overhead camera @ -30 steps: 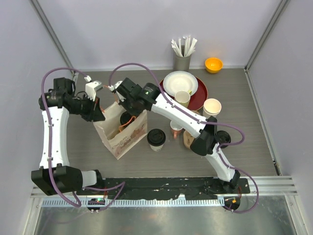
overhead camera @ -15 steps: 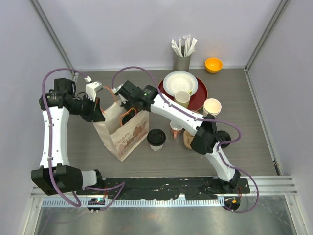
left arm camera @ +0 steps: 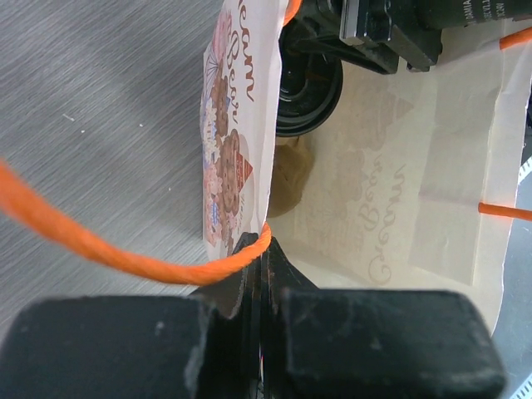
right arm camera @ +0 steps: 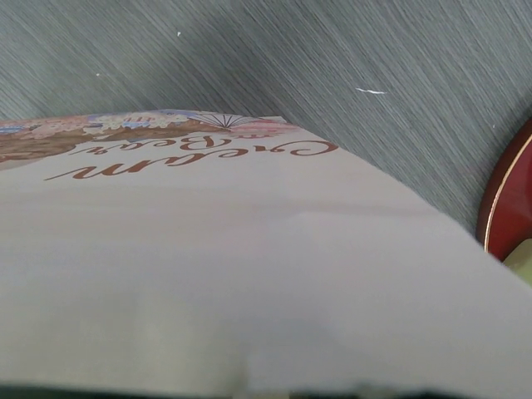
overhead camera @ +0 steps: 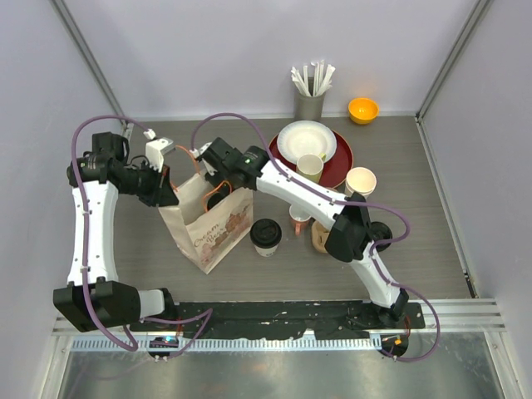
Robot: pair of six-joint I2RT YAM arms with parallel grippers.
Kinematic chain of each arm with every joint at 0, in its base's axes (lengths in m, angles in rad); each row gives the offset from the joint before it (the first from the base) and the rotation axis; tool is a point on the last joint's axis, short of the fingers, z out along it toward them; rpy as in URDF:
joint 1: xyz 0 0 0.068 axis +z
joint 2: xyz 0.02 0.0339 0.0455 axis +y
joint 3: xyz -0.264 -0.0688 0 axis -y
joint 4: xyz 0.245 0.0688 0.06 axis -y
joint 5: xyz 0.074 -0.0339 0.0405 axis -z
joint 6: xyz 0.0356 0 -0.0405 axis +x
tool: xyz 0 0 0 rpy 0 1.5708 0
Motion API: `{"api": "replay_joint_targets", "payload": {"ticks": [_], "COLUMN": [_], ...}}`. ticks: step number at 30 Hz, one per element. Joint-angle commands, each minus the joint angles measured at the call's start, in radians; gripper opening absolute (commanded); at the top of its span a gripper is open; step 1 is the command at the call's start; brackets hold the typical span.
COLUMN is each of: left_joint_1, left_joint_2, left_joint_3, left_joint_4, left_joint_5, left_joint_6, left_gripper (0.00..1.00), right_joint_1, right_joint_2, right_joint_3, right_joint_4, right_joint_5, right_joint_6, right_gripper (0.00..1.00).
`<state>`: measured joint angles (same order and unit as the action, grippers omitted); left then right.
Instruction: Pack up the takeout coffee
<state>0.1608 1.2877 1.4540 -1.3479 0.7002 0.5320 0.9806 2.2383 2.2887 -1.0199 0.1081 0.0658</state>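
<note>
A paper bag [overhead camera: 213, 236] printed "Cream Bear" stands open at the table's left. My left gripper [overhead camera: 169, 196] is shut on the bag's rim [left arm camera: 264, 253], with an orange cord handle [left arm camera: 125, 259] looped over its fingers. My right gripper [overhead camera: 214, 182] reaches down into the bag. In the left wrist view it hangs over the black lid of one takeout coffee cup [left arm camera: 312, 91] deep inside; its fingers are hidden. The bag wall [right arm camera: 249, 274] fills the right wrist view. A second takeout coffee [overhead camera: 265, 235] stands on the table right of the bag.
Behind the right arm sit a red plate [overhead camera: 342, 162] with a white plate [overhead camera: 307, 140], a pale green mug [overhead camera: 310, 167], a white paper cup [overhead camera: 360, 180], a pink-handled mug [overhead camera: 299, 221], a straw holder [overhead camera: 309, 101] and an orange bowl [overhead camera: 363, 109].
My right gripper has sunk a little deeper into the bag, and the bag's front wall has shifted. The left arm has held still.
</note>
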Motion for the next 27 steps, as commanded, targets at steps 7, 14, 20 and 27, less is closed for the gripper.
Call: {"api": "replay_joint_targets", "payload": {"ticks": [7, 14, 20, 27], "left_joint_1": [-0.003, -0.003, -0.003, -0.004], "left_joint_2": [0.001, 0.007, 0.007, 0.016], "left_joint_3": [-0.004, -0.001, 0.0, 0.005], "left_joint_4": [-0.128, -0.134, -0.14, -0.145], "left_joint_5": [-0.011, -0.016, -0.019, -0.019], "left_joint_6": [0.011, 0.016, 0.019, 0.02], "left_gripper": [0.0, 0.0, 0.0, 0.0], "right_joint_1": [0.003, 0.009, 0.009, 0.01], "right_joint_2": [-0.083, -0.144, -0.175, -0.181], "right_joint_3": [-0.066, -0.09, -0.089, -0.06], "right_joint_4": [0.017, 0.067, 0.076, 0.066], "right_joint_5": [-0.012, -0.027, 0.002, 0.024], "right_joint_6": [0.04, 0.051, 0.055, 0.057], "right_gripper": [0.44, 0.55, 0.59, 0.72]}}
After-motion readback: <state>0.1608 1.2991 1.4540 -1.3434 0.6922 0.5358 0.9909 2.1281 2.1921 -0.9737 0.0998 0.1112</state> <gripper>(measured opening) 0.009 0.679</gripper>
